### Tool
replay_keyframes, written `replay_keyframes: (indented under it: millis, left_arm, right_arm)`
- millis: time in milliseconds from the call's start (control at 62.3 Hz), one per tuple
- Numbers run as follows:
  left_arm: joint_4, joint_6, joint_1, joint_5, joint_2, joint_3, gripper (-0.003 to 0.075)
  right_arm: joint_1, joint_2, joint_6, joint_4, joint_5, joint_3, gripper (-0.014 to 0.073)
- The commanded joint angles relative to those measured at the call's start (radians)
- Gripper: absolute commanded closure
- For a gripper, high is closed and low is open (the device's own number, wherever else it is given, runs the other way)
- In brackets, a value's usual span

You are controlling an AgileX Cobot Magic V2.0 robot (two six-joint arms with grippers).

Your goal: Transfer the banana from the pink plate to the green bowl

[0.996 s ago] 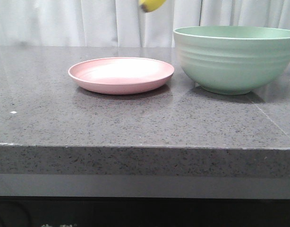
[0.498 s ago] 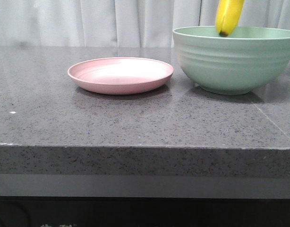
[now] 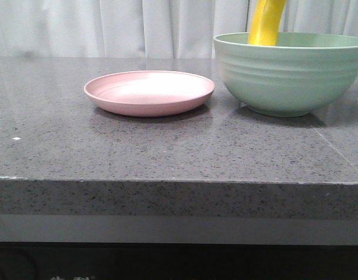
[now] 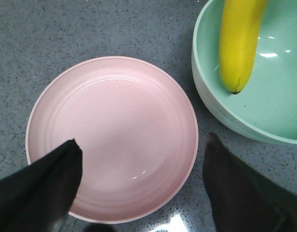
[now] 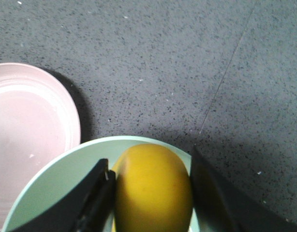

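The yellow banana (image 3: 265, 22) hangs upright with its lower end inside the green bowl (image 3: 290, 76), at the right of the counter. In the left wrist view the banana (image 4: 240, 41) points its dark tip down into the bowl (image 4: 279, 106). My right gripper (image 5: 151, 181) is shut on the banana (image 5: 153, 191) above the bowl (image 5: 51, 188). The pink plate (image 3: 149, 91) lies empty left of the bowl. My left gripper (image 4: 141, 164) is open and empty above the plate (image 4: 112, 135).
The grey speckled counter (image 3: 167, 151) has its front edge near the camera. White curtains (image 3: 109, 26) hang behind. A thin seam (image 5: 226, 77) runs across the counter top beside the bowl.
The banana has travelled right from above the plate to over the bowl and has dropped lower, so its tip is now hidden behind the bowl's rim.
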Motion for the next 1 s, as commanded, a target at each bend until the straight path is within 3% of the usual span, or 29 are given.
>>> replay_keyframes:
  millis: [0,80,353,546,883,980]
  left_arm:
    - [-0.001,-0.007,-0.006,-0.052,-0.049,-0.035,0.0202]
    - [-0.001,-0.007,-0.006,-0.052,-0.049,-0.035,0.0202]
    - [-0.001,-0.007,-0.006,-0.052,-0.049,-0.035,0.0202]
    - [-0.001,-0.007,-0.006,-0.052,-0.047,-0.035,0.0202]
    - [0.065,-0.010,-0.006,-0.055,-0.045,-0.035,0.0211]
    - [0.114,-0.043,0.013,-0.060,-0.045,-0.035,0.0274]
  right_arm:
    - [-0.004,-0.058,0.011,0.007,0.069,-0.016,0.0515]
    - [-0.004,-0.058,0.011,0.007,0.069,-0.014,0.0487]
    - [-0.004,-0.058,0.013,0.007,0.069,-0.014,0.0194]
    - [-0.004,-0.058,0.032,0.007,0.069,-0.014,0.0078]
    - [-0.004,-0.117,0.080,-0.078,0.069,-0.014,0.0081]
    - [-0.004,-0.159,0.156,-0.129,0.069,-0.014,0.0156]
